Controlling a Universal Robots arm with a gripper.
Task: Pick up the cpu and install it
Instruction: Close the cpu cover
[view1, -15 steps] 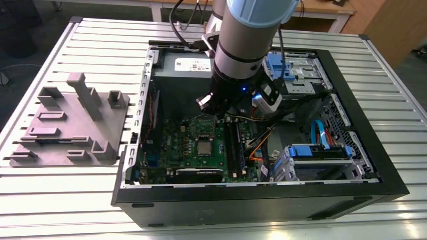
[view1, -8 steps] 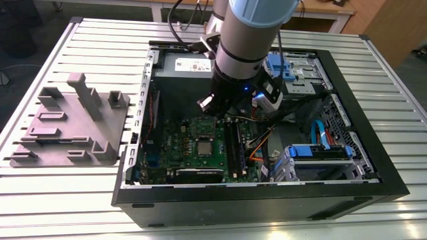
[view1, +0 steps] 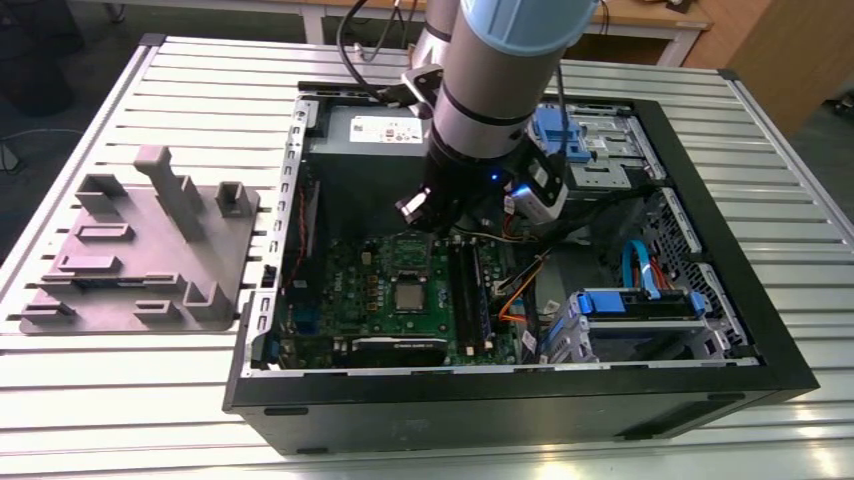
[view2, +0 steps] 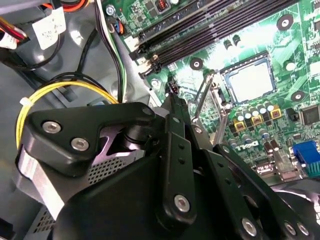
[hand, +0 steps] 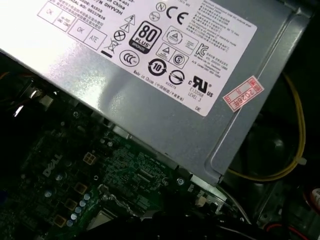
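Exterior, setting: one open computer case (view1: 534, 415) on the slatted bench (view1: 107, 400). One grey parts tray (view1: 134, 250) sits at 9 o'clock of the case.
Exterior, arm: one arm (view1: 494, 80) reaches down into the case. Its hand (view1: 441, 215) hangs above the green motherboard (view1: 360, 290).
Exterior, cpu: one cpu (view1: 404, 293), silvery top up, lies on the board at 6 o'clock of the hand, apart from it.
Exterior, count: two blue drive caddies (view1: 641, 300) and one power supply (view1: 367, 125), the supply at 12 o'clock of the board.
Second wrist view, hand: the hand (view2: 175, 97) is seen from behind. It is closed, and nothing shows held in it.
Second wrist view, cpu: the cpu (view2: 248, 80) sits inside the socket (view2: 227, 70) frame. One thin metal lever (view2: 202, 97) stands raised beside it.
Second wrist view, count: four long black memory slots (view2: 215, 22), as best I can count, and one yellow cable (view2: 65, 87).
First wrist view: the power supply (hand: 150, 75) lies against the motherboard (hand: 75, 175), and the yellow cable (hand: 295, 125) loops just beside the supply.
Step, judged: the chip looks placed, so this is the seating stage.
Doing it well: keep the chip flat and square in the frame, don't push on one corner, and stay clear of the raised lever and loose cables.
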